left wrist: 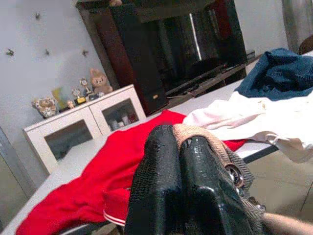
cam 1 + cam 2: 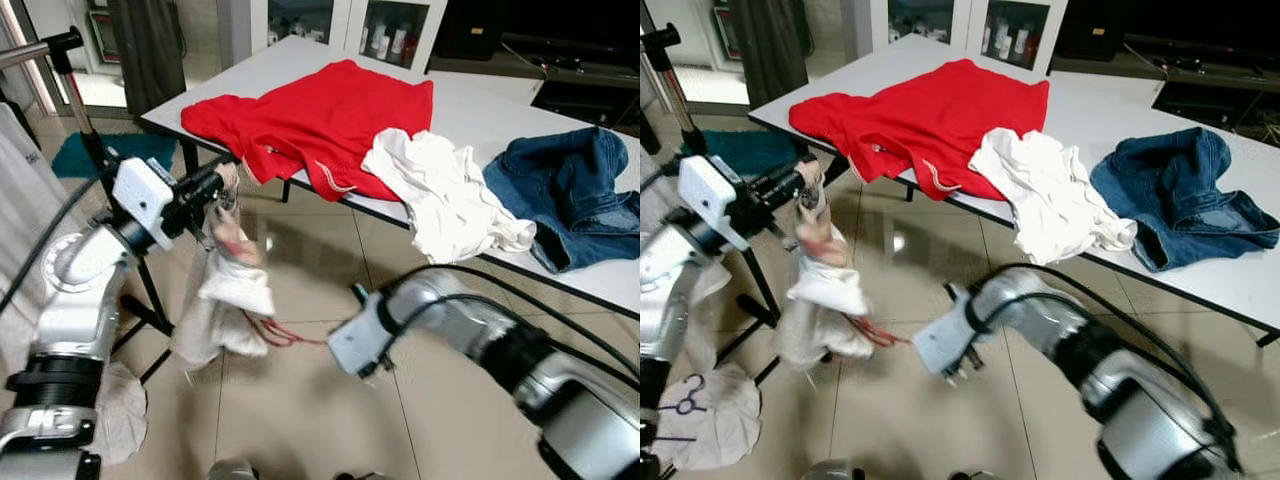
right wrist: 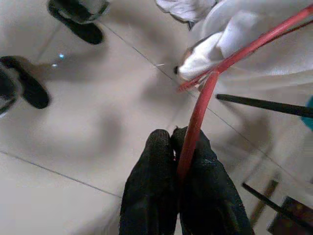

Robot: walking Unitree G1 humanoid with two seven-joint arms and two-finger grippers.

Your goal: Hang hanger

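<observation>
A pale, whitish garment [image 2: 230, 290] hangs over the tiled floor at the left, in front of the table. My left gripper [image 2: 225, 190] is shut on its beige top edge [image 1: 205, 139], holding it up. A thin red hanger [image 2: 280, 333] sticks out of the garment's lower part toward the right. My right gripper [image 3: 171, 137] is high over the floor and shut on the hanger's red wire [image 3: 200, 107]. The right arm [image 2: 470, 330] reaches in from the right. Most of the hanger is hidden inside the cloth.
A white table [image 2: 500, 100] behind carries a red shirt [image 2: 320, 110], a white shirt [image 2: 450, 190] hanging over its edge, and blue jeans [image 2: 570, 190]. A black stand [image 2: 95, 140] rises at the left, with white cloth [image 2: 710, 415] at its foot.
</observation>
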